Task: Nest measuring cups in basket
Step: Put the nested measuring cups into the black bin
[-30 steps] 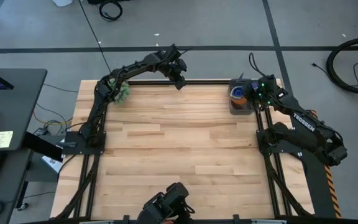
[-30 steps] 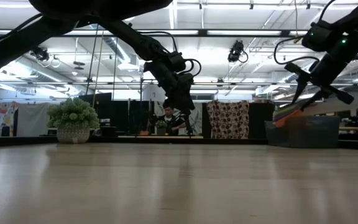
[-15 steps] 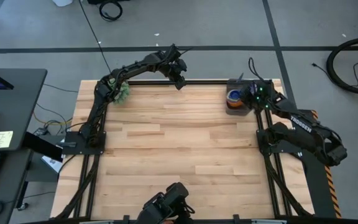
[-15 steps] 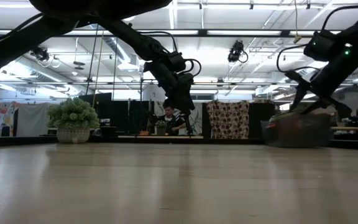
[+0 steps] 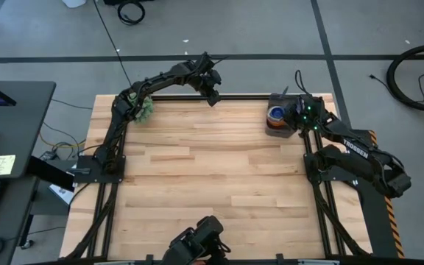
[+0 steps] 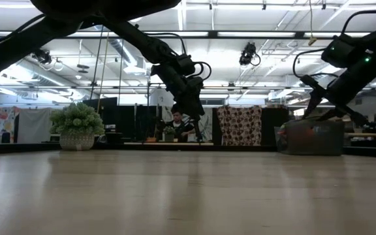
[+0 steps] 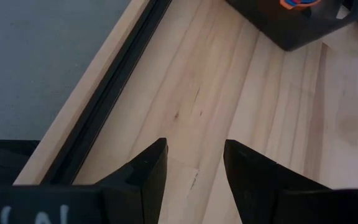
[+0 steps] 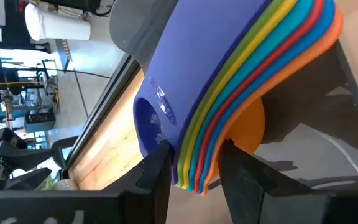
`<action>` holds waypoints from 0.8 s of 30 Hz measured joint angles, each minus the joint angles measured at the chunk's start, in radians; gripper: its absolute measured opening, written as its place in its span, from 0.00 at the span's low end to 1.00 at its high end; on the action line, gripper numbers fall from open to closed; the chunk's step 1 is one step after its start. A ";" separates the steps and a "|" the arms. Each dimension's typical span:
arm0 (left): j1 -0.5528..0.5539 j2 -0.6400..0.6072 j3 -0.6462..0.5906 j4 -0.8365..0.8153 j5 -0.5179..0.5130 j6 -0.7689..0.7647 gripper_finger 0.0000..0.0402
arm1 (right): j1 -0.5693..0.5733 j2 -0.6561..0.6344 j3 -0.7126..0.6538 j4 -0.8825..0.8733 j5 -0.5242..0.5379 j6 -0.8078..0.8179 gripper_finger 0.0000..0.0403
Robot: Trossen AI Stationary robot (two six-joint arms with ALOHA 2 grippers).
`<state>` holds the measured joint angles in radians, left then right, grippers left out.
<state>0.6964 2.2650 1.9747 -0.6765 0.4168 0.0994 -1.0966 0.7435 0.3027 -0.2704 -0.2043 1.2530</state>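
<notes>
The nested measuring cups (image 8: pixel 229 93) lie as one stack with dark blue on one outer side and orange on the other. Their bowls (image 5: pixel 276 114) sit in the dark grey basket (image 5: pixel 271 131) at the table's far right. My right gripper (image 8: pixel 194 171) stands over the basket's right side, closed on the stacked handles; it also shows in the high view (image 5: pixel 293 118) and the low view (image 6: pixel 325 108). My left gripper (image 5: pixel 212 92) hangs open above the table's far edge, well left of the basket, with nothing between its fingers (image 7: pixel 194 168). My right gripper pinches the free end of the stacked handles (image 8: pixel 197 177) between its two fingers, one against the dark blue handle, the other against the orange one. The fingers slant down from the table's right. The bowls rest inside the basket, and the handles rise out at a tilt.
A fuzzy green plant ball (image 5: pixel 144 110) sits at the table's far left corner beside the left arm's frame. The basket's near wall (image 6: pixel 311 138) stands on the wood. Bare wood (image 5: pixel 212 169) spreads across the middle and near side. A person sits in the room behind (image 6: pixel 178 124).
My right gripper has come down and rolled a little, lowering the stack of cups into the basket; their handles, which stuck out above the rim, now lie lower. The basket has slid slightly toward the table's left.
</notes>
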 joint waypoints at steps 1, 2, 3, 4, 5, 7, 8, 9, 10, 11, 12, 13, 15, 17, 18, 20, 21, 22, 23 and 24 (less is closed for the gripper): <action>0.000 0.000 0.000 0.000 0.000 0.000 0.40 | 0.000 0.001 0.000 0.002 0.000 0.000 0.31; 0.000 0.000 0.000 0.000 0.000 0.000 0.40 | 0.000 0.001 -0.001 0.004 -0.001 0.000 0.32; 0.000 0.000 0.000 0.000 0.000 0.000 0.40 | 0.000 0.001 -0.001 0.006 -0.003 0.000 0.32; 0.000 0.000 0.000 0.000 0.000 0.000 0.40 | 0.000 0.001 -0.001 0.009 -0.005 0.001 0.32; 0.000 0.000 0.000 0.000 0.000 0.000 0.40 | 0.000 0.002 -0.002 0.009 -0.006 0.001 0.32; 0.000 0.000 0.000 0.000 0.000 0.000 0.40 | 0.000 0.002 -0.002 0.009 -0.006 0.001 0.32; 0.000 0.000 0.000 0.000 0.000 0.000 0.40 | 0.000 0.002 -0.002 0.010 -0.005 0.001 0.32; 0.000 0.000 0.000 0.000 0.000 0.000 0.40 | 0.000 0.002 -0.002 0.010 -0.005 0.001 0.33; 0.000 0.000 0.000 0.000 0.000 0.000 0.40 | 0.000 0.002 -0.002 0.010 -0.006 0.001 0.34; 0.000 0.000 0.000 0.000 0.000 0.000 0.40 | 0.000 0.002 -0.002 0.010 -0.006 0.001 0.34; 0.000 0.000 0.000 0.000 0.000 0.000 0.40 | 0.000 0.002 -0.002 0.010 -0.006 0.001 0.35; 0.000 0.000 0.000 0.000 0.000 0.000 0.40 | 0.000 0.002 -0.002 0.010 -0.007 0.001 0.36; 0.000 0.000 0.000 0.000 0.000 0.000 0.40 | 0.000 0.003 -0.004 0.008 -0.008 0.002 0.39; 0.000 0.000 0.000 0.000 0.000 0.000 0.40 | 0.000 0.004 -0.004 0.005 -0.012 0.002 0.40; 0.000 0.000 0.000 0.000 0.000 0.000 0.40 | 0.000 0.004 -0.005 0.005 -0.014 0.002 0.41; 0.000 0.000 0.000 0.000 0.000 0.000 0.40 | 0.000 0.004 -0.005 0.005 -0.026 0.003 0.42; 0.000 0.000 0.000 0.000 0.000 0.000 0.40 | 0.000 0.004 -0.005 0.004 -0.039 0.005 0.42; 0.000 0.000 0.000 0.000 0.000 0.000 0.40 | 0.000 0.004 -0.005 0.004 -0.053 0.007 0.42; 0.000 0.000 0.000 0.000 0.000 0.000 0.40 | 0.000 0.004 -0.005 0.005 -0.067 0.009 0.42; 0.000 0.000 0.000 0.000 0.000 0.000 0.40 | 0.000 0.004 -0.005 0.005 -0.084 0.009 0.42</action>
<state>0.6964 2.2650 1.9746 -0.6769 0.4168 0.0994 -1.0966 0.7479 0.2981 -0.2657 -0.2880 1.2617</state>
